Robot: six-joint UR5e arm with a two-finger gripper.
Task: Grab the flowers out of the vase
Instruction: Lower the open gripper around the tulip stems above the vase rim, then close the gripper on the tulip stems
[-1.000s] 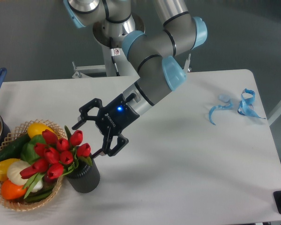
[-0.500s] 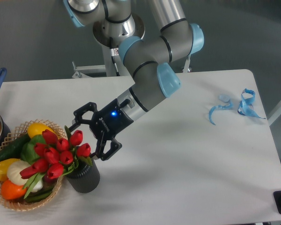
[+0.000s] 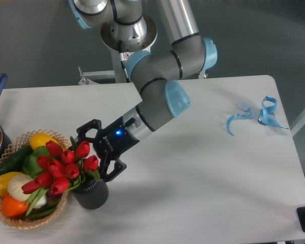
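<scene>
On the white table, the open gripper flanks the tulips leaning left from the ribbed vase

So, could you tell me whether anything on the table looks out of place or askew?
The tulips lean hard left out of the vase, their heads drooping over the basket rather than standing upright. Across the table, blue ribbon scraps lie loose near the right edge. Nothing looks spilled or broken.

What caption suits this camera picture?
Open gripper reaches toward red tulips standing in a dark vase.
</scene>
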